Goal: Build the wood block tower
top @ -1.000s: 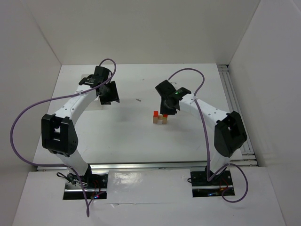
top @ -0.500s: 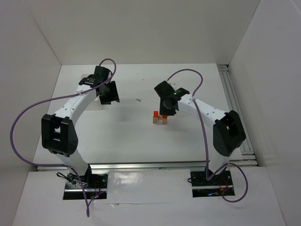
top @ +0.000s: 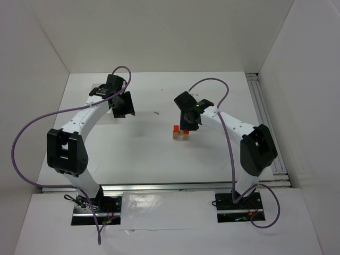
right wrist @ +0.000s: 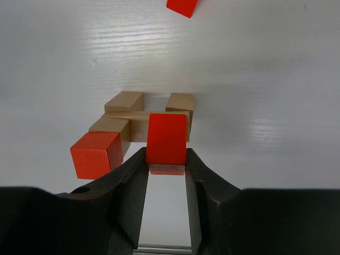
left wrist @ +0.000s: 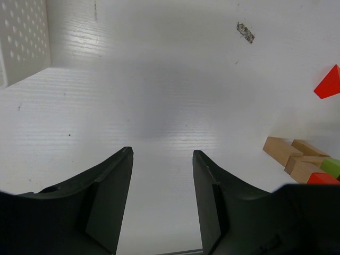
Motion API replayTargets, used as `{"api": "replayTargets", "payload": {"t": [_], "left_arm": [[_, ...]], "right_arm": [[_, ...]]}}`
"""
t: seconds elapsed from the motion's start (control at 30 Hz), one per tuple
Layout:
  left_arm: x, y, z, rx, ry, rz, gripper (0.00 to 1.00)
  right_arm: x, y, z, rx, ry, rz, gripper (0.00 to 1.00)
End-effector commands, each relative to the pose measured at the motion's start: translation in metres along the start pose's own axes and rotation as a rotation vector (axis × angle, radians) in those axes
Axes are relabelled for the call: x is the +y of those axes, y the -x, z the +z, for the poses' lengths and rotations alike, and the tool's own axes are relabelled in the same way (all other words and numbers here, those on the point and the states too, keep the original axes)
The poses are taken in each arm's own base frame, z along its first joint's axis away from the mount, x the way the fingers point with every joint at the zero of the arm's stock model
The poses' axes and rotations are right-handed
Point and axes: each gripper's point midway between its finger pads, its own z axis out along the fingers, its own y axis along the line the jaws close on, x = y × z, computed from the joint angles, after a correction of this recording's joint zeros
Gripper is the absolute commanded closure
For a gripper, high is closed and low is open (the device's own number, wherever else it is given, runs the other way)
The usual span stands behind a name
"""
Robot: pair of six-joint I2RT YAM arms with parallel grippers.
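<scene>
Tower: partly up, several layers high. It sits just ahead of your right fingers, and well off to one side of your left fingers.

Done so far, from the right wrist view:
- Tan blocks are laid close together as a base.
- A red cube sits on top of the stack's left column, just beside the fingertips.

In hand:
- A red block stands upright, pinched between the right fingers, with both inner faces against its sides.
- It is at the top of the stack's right column (I can't tell whether it rests on the block below or hangs just above it).
- I read this as a placement step, not finished until you let go.

Left fingers: spread wide with nothing between them, over bare bench. The box is beyond them, off to the side.

Left to do, as I judge it:
- A red wedge lies loose on the bench beyond the stack, apart from it.
- A green block shows at the cluster's edge in the left wrist view; I can't tell whether it is placed or just lying there.
- You have real height already, so much of the stacking is done.
</scene>
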Motion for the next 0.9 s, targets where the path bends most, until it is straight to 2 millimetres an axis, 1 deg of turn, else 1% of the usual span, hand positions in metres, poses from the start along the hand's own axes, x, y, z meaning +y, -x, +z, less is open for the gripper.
{"api": "replayTargets", "payload": {"t": [0.0,0.17,0.2,0.33,0.37,0.5,0.53,0.6,0.67,0.7,0.87], "left_arm": [[-0.004,0.008,-0.015,-0.044,-0.032,0.011,0.39],[-0.004,0.008,-0.015,-0.044,-0.032,0.011,0.39],[-0.002,0.005,-0.013,-0.036,-0.028,0.010,0.39],[-0.003,0.006,-0.016,-0.044,-0.032,0.011,0.39],[-0.003,0.006,-0.016,-0.044,-0.032,0.011,0.39],[-0.003,0.006,-0.016,-0.044,-0.032,0.011,0.39],[-0.001,0.003,-0.014,-0.036,-0.028,0.010,0.39],[-0.002,0.005,-0.014,-0.044,-0.032,0.011,0.39],[-0.002,0.005,-0.014,-0.044,-0.032,0.011,0.39],[-0.002,0.005,-0.014,-0.044,-0.032,0.011,0.39],[-0.002,0.005,-0.014,-0.044,-0.032,0.011,0.39]], "right_arm": [[0.000,0.001,0.000,-0.007,-0.021,-0.015,0.60],[0.000,0.001,0.000,-0.007,-0.021,-0.015,0.52],[0.000,0.001,0.000,-0.007,-0.021,-0.015,0.52],[0.000,0.001,0.000,-0.007,-0.021,-0.024,0.51],[0.002,0.004,-0.001,-0.014,-0.015,-0.022,0.49],[0.002,0.004,-0.001,-0.014,-0.015,-0.022,0.49],[0.002,0.004,-0.001,-0.014,-0.015,-0.022,0.49],[0.002,0.004,-0.001,-0.014,-0.015,-0.022,0.55],[0.002,0.004,-0.001,-0.014,-0.015,-0.022,0.57],[0.002,0.008,-0.003,-0.027,-0.017,-0.019,0.61],[0.004,0.011,-0.004,-0.034,-0.012,-0.017,0.63]]}}
